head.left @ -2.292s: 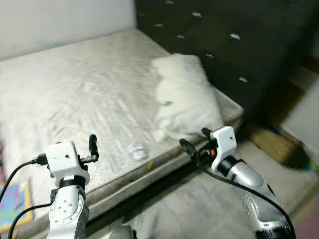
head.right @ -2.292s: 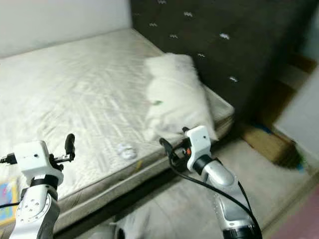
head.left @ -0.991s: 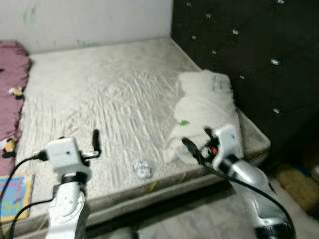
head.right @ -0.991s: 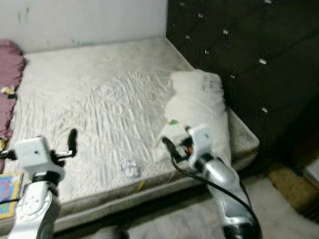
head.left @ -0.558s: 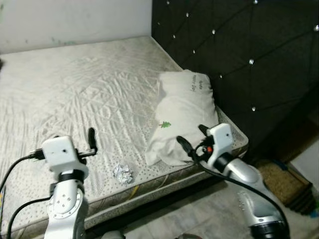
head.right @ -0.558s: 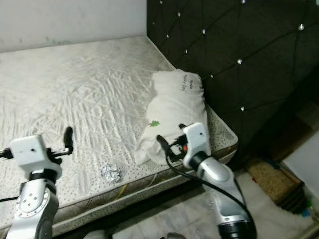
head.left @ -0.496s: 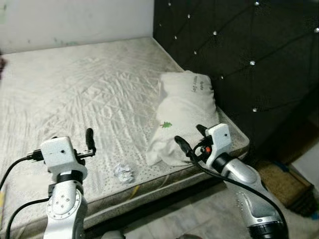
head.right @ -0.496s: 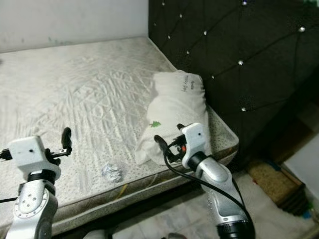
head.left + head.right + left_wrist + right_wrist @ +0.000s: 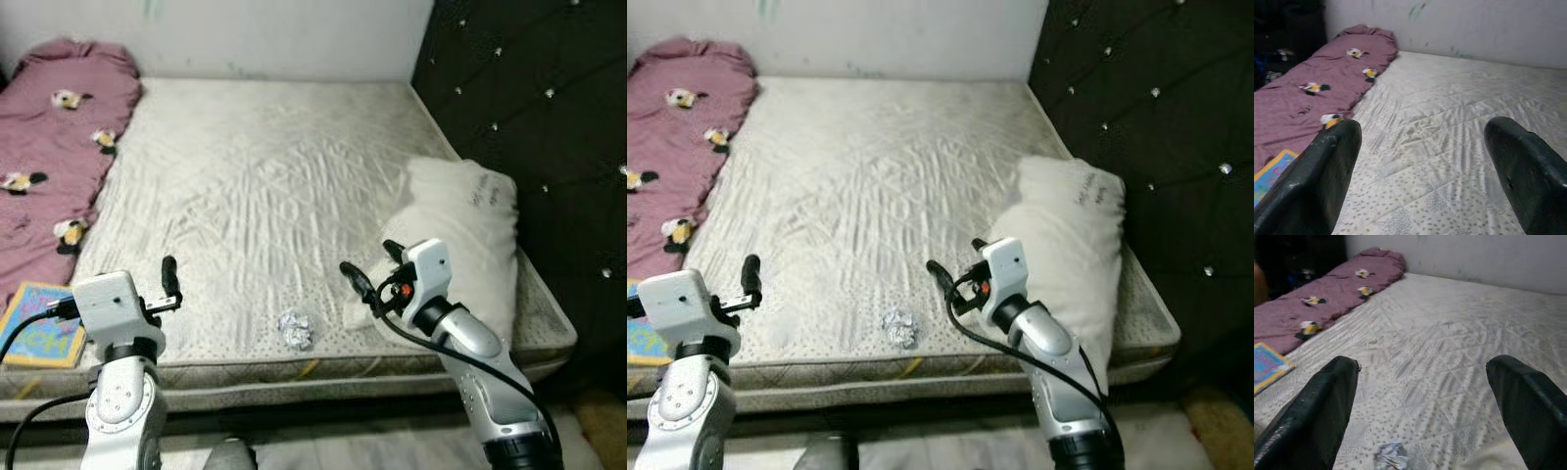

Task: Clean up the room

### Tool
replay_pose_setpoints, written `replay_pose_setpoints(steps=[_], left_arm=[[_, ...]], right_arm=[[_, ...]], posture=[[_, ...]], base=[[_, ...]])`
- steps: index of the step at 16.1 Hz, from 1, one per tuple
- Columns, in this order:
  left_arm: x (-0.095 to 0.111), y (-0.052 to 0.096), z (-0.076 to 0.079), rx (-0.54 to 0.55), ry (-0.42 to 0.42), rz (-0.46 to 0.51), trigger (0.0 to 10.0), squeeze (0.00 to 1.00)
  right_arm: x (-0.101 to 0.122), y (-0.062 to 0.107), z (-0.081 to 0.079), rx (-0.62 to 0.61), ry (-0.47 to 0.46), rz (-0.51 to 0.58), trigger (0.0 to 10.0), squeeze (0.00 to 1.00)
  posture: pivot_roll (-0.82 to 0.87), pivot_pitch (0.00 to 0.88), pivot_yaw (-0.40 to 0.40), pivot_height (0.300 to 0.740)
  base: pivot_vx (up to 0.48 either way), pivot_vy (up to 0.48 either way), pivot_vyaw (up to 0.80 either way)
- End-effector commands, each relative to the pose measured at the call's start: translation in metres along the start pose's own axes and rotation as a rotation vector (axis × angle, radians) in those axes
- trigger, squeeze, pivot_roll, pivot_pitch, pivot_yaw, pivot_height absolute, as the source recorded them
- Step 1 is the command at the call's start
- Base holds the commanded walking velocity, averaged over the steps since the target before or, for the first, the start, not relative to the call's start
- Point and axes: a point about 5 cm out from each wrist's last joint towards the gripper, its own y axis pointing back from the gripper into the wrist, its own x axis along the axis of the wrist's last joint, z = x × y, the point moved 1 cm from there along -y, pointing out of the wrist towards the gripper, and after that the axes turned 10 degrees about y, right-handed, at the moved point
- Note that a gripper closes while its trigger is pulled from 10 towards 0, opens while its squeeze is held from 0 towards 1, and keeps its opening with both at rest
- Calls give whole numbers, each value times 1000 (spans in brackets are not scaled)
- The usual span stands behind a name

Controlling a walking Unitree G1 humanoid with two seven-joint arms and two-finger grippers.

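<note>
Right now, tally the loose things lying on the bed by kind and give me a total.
Pillow: 1
Purple blanket: 1
Book: 1
Crumpled foil scrap: 1
Total: 4

One mattress [image 9: 265, 196] takes up most of the scene. On it lies one white pillow [image 9: 465, 235] at the edge nearest the single dark tufted headboard [image 9: 529, 117]. One crumpled wad of foil or paper [image 9: 294, 328] sits near the front edge of the mattress. One purple blanket [image 9: 49, 157] with small animal prints runs along the opposite edge. One colourful book [image 9: 39, 338] lies at the front corner on that side. Two grippers, the left gripper [image 9: 1420, 166] and the right gripper [image 9: 1420, 406], each have two black fingers.
</note>
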Motion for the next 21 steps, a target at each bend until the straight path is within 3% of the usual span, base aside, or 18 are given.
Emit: replay_pose_setpoints(steps=[1, 7, 10, 12, 15, 17, 21], left_arm=[[-1, -1, 2, 0, 1, -11, 10000, 0], [-2, -1, 1, 11, -4, -13, 10000, 0], [-1, -1, -1, 23, 1, -4, 10000, 0], [2, -3, -1, 15, -1, 16, 10000, 0], [8, -6, -5, 53, -51, 55, 10000, 0], [4, -4, -11, 77, -41, 43, 10000, 0], [3, -5, -18, 89, -60, 57, 10000, 0]], right_arm=[[-2, 1, 7, -43, 3, -14, 10000, 0], [-1, -1, 36, -286, 64, -51, 10000, 0], [-1, -4, 36, -272, 13, -64, 10000, 0], [-7, -5, 42, -331, -43, -101, 10000, 0], [-1, -8, 46, -362, -66, -48, 10000, 0], [1, -2, 44, -389, -67, -22, 10000, 0], [-11, -4, 41, -480, -13, -108, 10000, 0]], posture=[[2, 24, -56, 740], [2, 31, -58, 740], [1, 31, -58, 740], [4, 28, -58, 740], [8, 17, -39, 740], [3, 3, -38, 740], [25, 0, -44, 740]], base=[[0, 480, 0], [0, 480, 0], [0, 480, 0], [0, 156, 0], [0, 0, 0], [0, 0, 0], [0, 0, 0]])
